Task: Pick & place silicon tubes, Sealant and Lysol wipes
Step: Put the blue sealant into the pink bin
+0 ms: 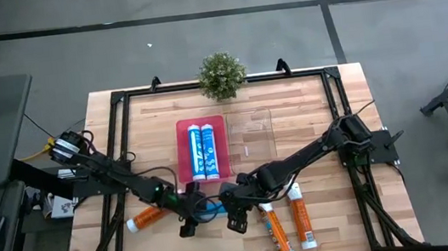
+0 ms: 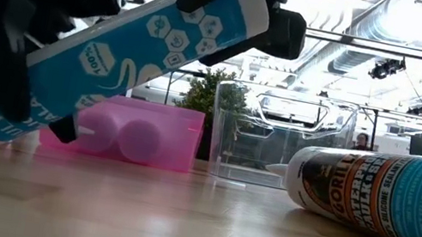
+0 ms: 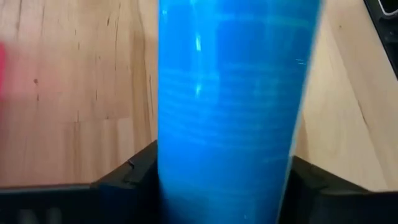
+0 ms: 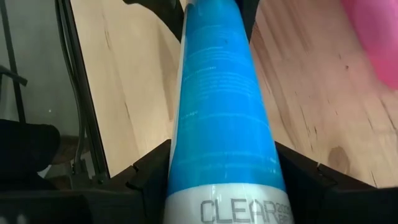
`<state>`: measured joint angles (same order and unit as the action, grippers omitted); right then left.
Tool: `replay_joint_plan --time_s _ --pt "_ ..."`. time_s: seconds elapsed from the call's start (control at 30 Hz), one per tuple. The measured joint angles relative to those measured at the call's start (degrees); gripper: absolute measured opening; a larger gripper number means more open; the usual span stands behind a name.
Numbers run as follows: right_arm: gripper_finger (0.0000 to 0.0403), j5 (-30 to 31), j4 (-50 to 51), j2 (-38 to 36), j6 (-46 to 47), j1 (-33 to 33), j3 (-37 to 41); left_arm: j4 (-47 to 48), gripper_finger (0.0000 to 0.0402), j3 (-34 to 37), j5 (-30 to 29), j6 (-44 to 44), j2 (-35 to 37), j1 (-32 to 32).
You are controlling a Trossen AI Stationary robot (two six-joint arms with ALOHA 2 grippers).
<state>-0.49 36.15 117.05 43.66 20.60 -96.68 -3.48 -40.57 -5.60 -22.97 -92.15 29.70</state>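
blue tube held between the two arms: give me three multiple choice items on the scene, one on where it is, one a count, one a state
1. Where is the blue tube?
A. lying in the pink tray
B. lifted off the table, near its front edge
C. standing in the clear bin

2. How many tubes lie in the pink tray?
A. two
B. four
C. none

3. What state is the clear bin in?
A. holding wipes
B. tipped over
C. upright and empty

Answers:
1 B, the low view shows it tilted above the wood, between the left gripper and the right gripper.
2 A, the high view shows two side by side.
3 C, bare table shows through it from above.
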Motion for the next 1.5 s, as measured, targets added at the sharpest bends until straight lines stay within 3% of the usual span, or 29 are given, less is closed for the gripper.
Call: replay_joint_plan --time_s 0.63,0.8,0.9,1.1,1.5 --pt "0.0215 -2.86 -0.6 -0.02 0.16 -0.09 0.0 1.04 0.0192 -0.07 2.97 -0.89 0.12 -0.08" --pt "0.0298 -4.81 -0.5 -0.07 0.07 -0.57 0.0 9.22 0.0192 -3.8 3.32 1.46 -0.01 -0.03" --pt "0.0311 -4.79 -2.56 -0.07 -0.6 -1.09 0.0 14.51 0.0192 -7.34 1.8 4.37 -0.05 -0.08" --pt "0.0302 -4.14 -8.07 -0.07 -2.8 -2.04 0.0 20.33 0.0192 -12.52 -1.0 9.0 -0.03 -0.1" --pt "0.0268 -5.06 -8.11 -0.24 -4.1 -2.42 -0.02 31.2 0.0192 -22.05 -7.75 12.35 0.03 0.03"
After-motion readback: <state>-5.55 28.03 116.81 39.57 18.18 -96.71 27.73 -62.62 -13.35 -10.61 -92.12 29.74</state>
